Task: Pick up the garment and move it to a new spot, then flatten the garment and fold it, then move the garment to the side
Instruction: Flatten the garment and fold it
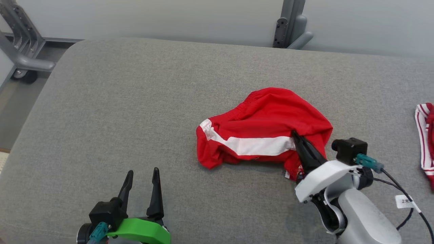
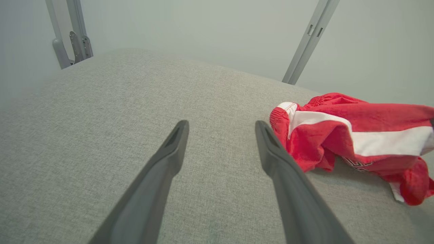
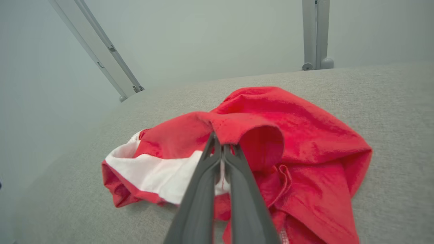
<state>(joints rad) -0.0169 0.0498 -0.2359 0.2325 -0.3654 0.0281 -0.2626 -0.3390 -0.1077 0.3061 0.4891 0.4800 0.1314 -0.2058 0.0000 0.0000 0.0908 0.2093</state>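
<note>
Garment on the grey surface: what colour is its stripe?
White stripe on a red garment; the head view shows it best.

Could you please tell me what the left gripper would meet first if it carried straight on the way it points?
Probably the grey woven fabric surface: the left gripper, jaws open, points slightly down across it; the crumpled red-and-white garment lies off to its right.

On padded surface [image 1: 135, 101]: garment [image 1: 271, 118] right of centre, other cloth [image 1: 425, 142] far right.
</note>
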